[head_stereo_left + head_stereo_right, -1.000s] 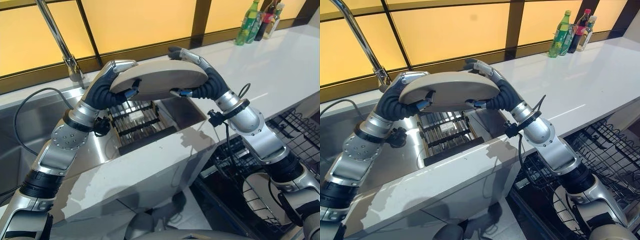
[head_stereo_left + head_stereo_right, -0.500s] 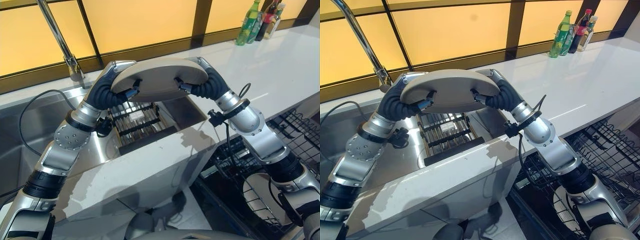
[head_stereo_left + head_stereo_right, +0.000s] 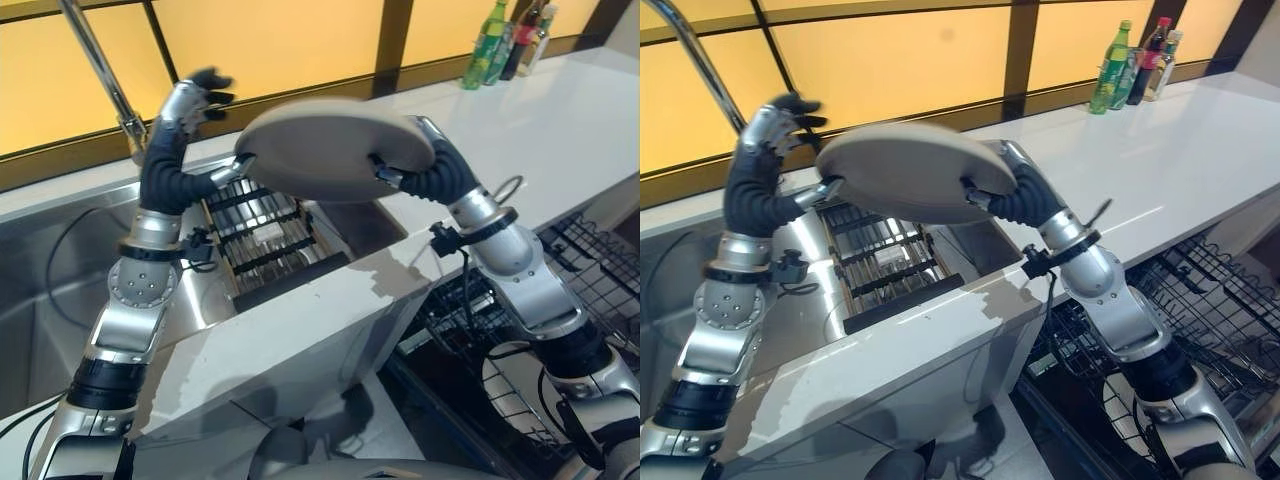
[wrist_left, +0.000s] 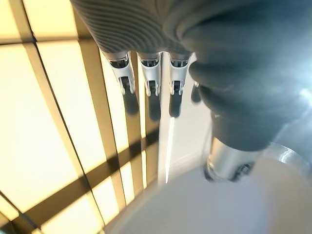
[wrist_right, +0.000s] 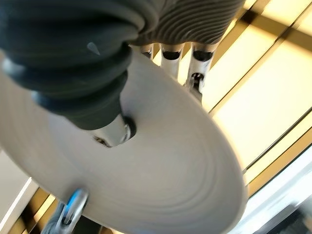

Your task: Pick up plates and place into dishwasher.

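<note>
Above sink (image 3: 60, 300), plate (image 3: 335, 150) in right robot hand (image 3: 425, 172) grip

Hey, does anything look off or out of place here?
Nothing spilled or broken. The plate is held tilted by the right robot hand alone above the sink rack; the left robot hand is raised beside it, open.

Right robot hand (image 3: 420, 160) fingers behind blurred plate (image 3: 335, 150)
</note>
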